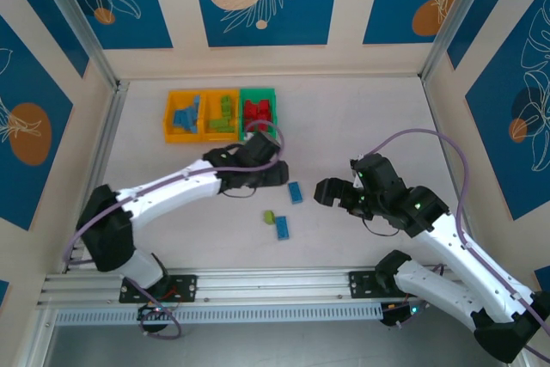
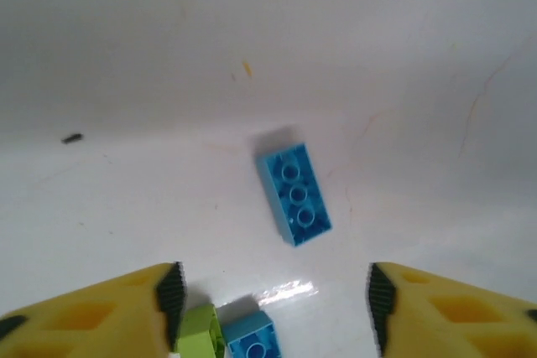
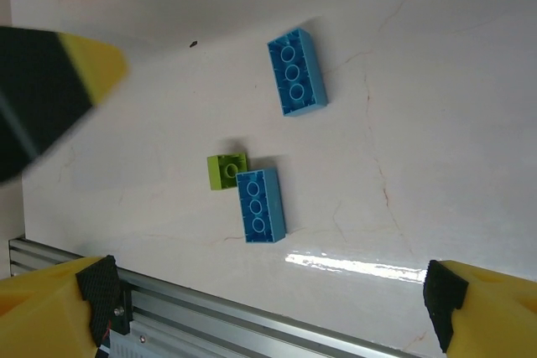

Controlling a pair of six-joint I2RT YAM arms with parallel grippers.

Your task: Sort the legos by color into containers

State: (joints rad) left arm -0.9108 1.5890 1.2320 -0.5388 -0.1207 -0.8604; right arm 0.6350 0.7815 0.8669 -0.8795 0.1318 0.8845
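Three loose bricks lie on the white table [image 1: 369,126] between my two grippers, both released.

My left gripper [image 2: 273,299] hangs just in front of the bins [image 1: 169,116], fingers apart and gripping nothing. My left arm lies across the approach to them. My right gripper [image 3: 270,291] is spread wide above the table, right of the bricks. One blue brick [image 2: 294,194] lies studs-down and alone. Nearer the rail, a lime brick [image 3: 227,170] touches a second blue brick [image 3: 260,204]. The bins at the far left hold blue, green and red pieces, one colour each.
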